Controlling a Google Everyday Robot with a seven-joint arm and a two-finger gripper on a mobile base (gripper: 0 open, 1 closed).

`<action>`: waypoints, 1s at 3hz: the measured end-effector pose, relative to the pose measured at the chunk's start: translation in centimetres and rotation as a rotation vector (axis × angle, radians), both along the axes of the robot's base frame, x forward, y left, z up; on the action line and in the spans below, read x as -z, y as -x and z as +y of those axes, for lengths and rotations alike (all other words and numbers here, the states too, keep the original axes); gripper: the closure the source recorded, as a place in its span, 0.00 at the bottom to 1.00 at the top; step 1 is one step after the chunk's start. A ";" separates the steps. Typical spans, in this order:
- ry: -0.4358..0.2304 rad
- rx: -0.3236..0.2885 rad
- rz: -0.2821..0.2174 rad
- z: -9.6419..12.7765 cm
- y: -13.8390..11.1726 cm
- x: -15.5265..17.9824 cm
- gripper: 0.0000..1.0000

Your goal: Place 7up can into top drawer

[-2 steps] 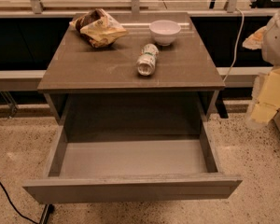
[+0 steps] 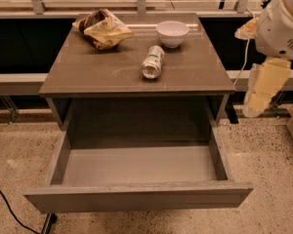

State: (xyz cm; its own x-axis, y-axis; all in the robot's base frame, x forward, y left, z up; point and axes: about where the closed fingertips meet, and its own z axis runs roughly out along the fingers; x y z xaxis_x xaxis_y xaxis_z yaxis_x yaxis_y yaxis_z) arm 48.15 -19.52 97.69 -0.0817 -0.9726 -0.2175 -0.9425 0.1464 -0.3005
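Observation:
The 7up can lies on its side on the cabinet top, right of the middle, its silver end facing me. The top drawer is pulled fully out below it, and its grey inside holds nothing. My gripper hangs at the right edge of the view, beside the cabinet's right side, well above the height of the top. It is well to the right of the can and apart from it, and holds nothing that I can see.
A white round bowl stands just behind the can. A yellow-brown snack bag lies at the back left of the top. A rail and dark panels run behind the cabinet. A black cable lies on the speckled floor at the lower left.
My arm and gripper have shifted a little to the left, toward the cabinet. The can, bowl, bag and drawer have not moved.

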 end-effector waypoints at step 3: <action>0.169 -0.586 -0.239 8.8 -15.5 -1.1 0.00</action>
State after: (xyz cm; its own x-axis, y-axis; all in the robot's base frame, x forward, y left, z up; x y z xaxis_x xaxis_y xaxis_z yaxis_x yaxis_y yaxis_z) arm 63.61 -10.70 98.84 0.5043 -0.8635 -0.0040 -0.7559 -0.4392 -0.4855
